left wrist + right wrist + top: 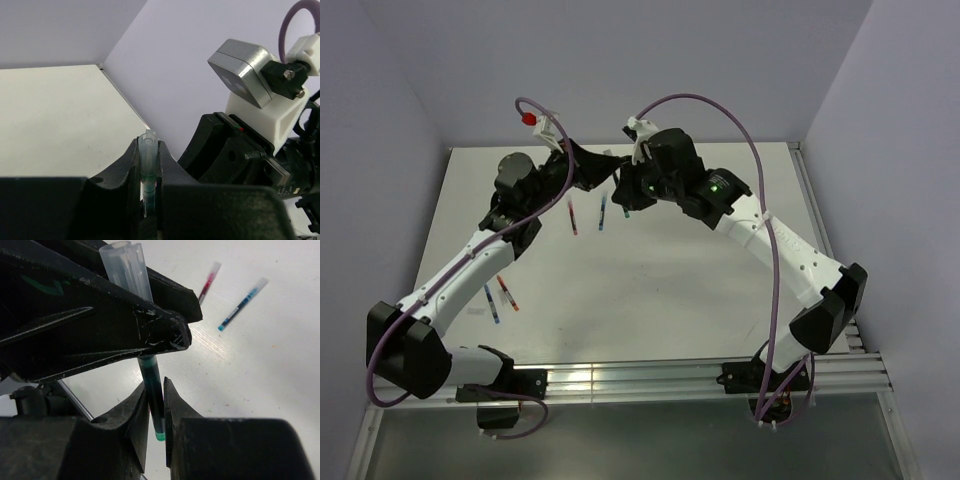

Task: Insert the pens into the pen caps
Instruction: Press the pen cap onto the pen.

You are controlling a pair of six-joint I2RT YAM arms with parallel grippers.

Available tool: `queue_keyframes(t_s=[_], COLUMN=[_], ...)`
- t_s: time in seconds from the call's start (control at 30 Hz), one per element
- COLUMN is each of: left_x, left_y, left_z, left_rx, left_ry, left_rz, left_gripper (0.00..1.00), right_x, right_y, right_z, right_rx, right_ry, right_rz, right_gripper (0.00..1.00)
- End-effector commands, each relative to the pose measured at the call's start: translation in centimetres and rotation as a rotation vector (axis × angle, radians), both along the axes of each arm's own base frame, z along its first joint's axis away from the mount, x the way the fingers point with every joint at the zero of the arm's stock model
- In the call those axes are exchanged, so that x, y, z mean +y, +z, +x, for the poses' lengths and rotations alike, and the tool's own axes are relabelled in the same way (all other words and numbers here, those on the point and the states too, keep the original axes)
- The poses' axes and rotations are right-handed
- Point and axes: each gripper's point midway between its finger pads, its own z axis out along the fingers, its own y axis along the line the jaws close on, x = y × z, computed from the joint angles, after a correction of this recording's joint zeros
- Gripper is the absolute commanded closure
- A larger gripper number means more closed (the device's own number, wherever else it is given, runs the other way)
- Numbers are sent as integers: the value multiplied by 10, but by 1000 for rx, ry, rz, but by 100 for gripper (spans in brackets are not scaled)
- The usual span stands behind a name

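Top view: the 2 arms reach toward each other at 12 o'clock over the white table (700, 290). The left gripper (592, 172) and the right gripper (632, 186) nearly meet tip to tip above the surface. A teal sliver of the green pen (626, 208) shows just under the right gripper. 4 more pens lie on the table. The far red pen (572, 216) and the far blue pen (602, 212) lie side by side but apart, just below the grippers. The near blue pen (492, 303) and the near red pen (507, 293) lie close together at 8 o'clock, beside the left forearm.

Left wrist view: the left gripper's 2 fingers are pressed onto 1 clear cap (148, 150). It stands upright, with its closed end poking out at 12 o'clock.

Right wrist view: the right gripper's 2 fingers pinch the green pen low on its dark body, and its teal end shows at 6 o'clock. The pen runs up behind the left gripper's finger (150, 330), and the clear cap sticks out beyond that finger at 11 o'clock. How far the pen sits inside the cap I cannot tell. The far red and far blue pens, each with a clear cap on, lie on the table at 1 o'clock.
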Motion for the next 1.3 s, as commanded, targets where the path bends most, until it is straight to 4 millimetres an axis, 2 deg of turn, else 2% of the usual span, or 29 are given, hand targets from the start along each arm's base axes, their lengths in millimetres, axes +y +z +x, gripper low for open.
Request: queue_keyframes(t_s=[0.0, 0.1, 0.23, 0.33, 0.4, 0.43, 0.5, 0.53, 0.57, 0.6, 0.63, 0.7, 0.73, 0.8, 0.83, 0.87, 0.9, 1.03, 1.2, 1.23, 1.27], left_x=[-29, -29, -29, -27, -26, -25, -24, -19, -18, -18, -15, -14, -13, -13, -13, -14, -13, -14, -16, -19, -22], left_y=[-29, -38, -47, -51, -51, -45, -42, -39, -36, -36, -33, -29, -27, -24, -24, -25, -19, -16, -15, -22, -17], left_z=[-61, -61, -62, -65, -70, -71, -79, -79, -80, -87, -86, -93, -95, -103, -106, -109, -111, -124, -117, -115, -109], left_rx=[93, 120, 138, 129, 119, 96, 88, 82, 60, 55, 65, 36, 35, 23, 21, 25, -11, -4, 4, 52, 49], left_ry=[-228, -215, -206, -212, -233, -242, -290, -297, -312, -358, -363, -409, -419, -464, -486, -505, -520, -603, -566, -548, -510], left_rz=[75, 89, 106, 119, 123, 110, 93, 82, 64, 59, 42, 25, 15, -2, -7, -13, -29, -70, -72, -55, -48], left_gripper=[100, 100, 100, 100, 100, 100, 100, 100, 100, 100, 100, 100, 100, 100, 100, 100, 100, 100, 100, 100, 100], right_x=[-30, -35, -31, -21, -8, -5, -11, -13, -20, -21, -21, -29, -28, -38, -38, -38, -40, -45, -48, -49, -47], right_y=[100, 108, 116, 118, 124, 113, 124, 117, 122, 124, 118, 126, 117, 126, 120, 126, 127, 126, 120, 122, 119], right_z=[72, 76, 75, 66, 50, 46, 42, 42, 45, 39, 38, 39, 34, 35, 30, 28, 28, 25, 37, 38, 38], right_rx=[-305, -331, -351, -350, -328, -282, -280, -252, -266, -264, -236, -252, -209, -240, -211, -233, -233, -215, -205, -226, -211], right_ry=[-337, -376, -357, -267, -141, -110, -42, -32, -26, 9, 22, 39, 71, 87, 116, 141, 153, 207, 131, 123, 108], right_rz=[156, 146, 150, 172, 243, 271, 352, 368, 392, 410, 426, 472, 491, 533, 551, 573, 585, 627, 590, 574, 558], right_gripper=[100, 100, 100, 100, 100, 100, 100, 100, 100, 100, 100, 100, 100, 100, 100, 100, 100, 100, 100, 100, 100])
